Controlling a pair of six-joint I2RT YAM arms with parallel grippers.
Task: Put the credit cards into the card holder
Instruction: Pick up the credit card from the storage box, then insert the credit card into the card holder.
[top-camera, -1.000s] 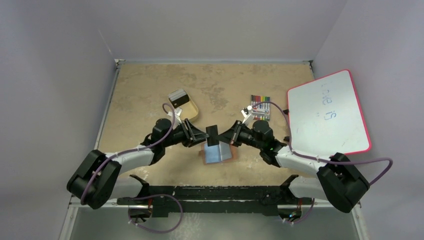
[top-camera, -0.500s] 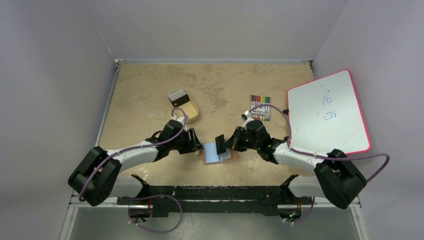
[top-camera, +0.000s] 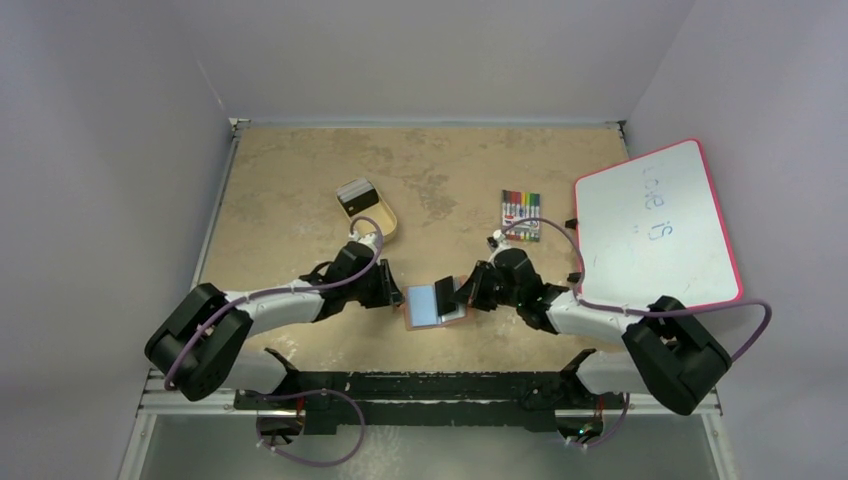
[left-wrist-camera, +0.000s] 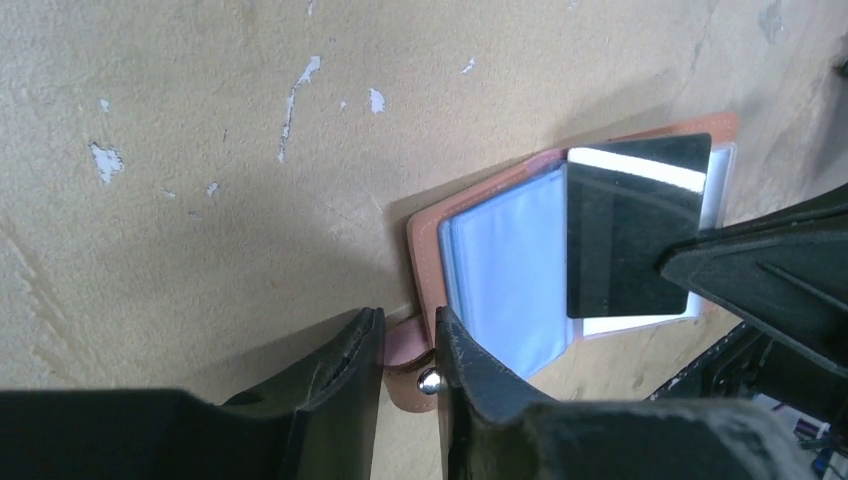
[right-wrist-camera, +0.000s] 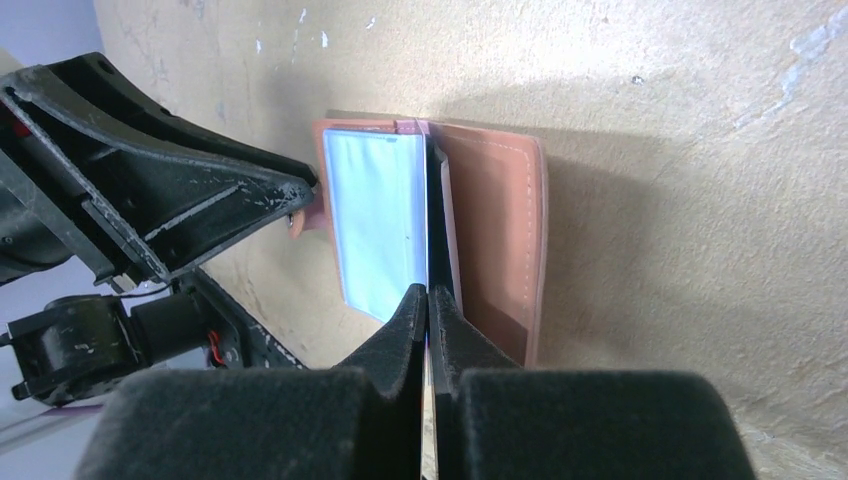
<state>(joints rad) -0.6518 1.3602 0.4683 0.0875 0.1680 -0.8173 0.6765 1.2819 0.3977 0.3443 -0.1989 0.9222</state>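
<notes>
Pinches the snap tab (left-wrist-camera: 403, 375) of the open wallet (left-wrist-camera: 500, 270) between narrow left gripper (left-wrist-camera: 408, 340) jaws. Clamps a black card (left-wrist-camera: 630, 240) in the right gripper (right-wrist-camera: 428, 298), over the wallet's right half.

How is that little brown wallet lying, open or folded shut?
Open: the wallet lies spread on the table, blue-grey inside facing up, a black card over one half.

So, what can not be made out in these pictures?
- Right wrist: the card shows only edge-on, in the right gripper.
- Left wrist: the card covers the wallet's pocket; entry hidden.
- Left wrist: whether the left gripper pinches the snap tab.
- Top: whiteboard writing too small.
</notes>
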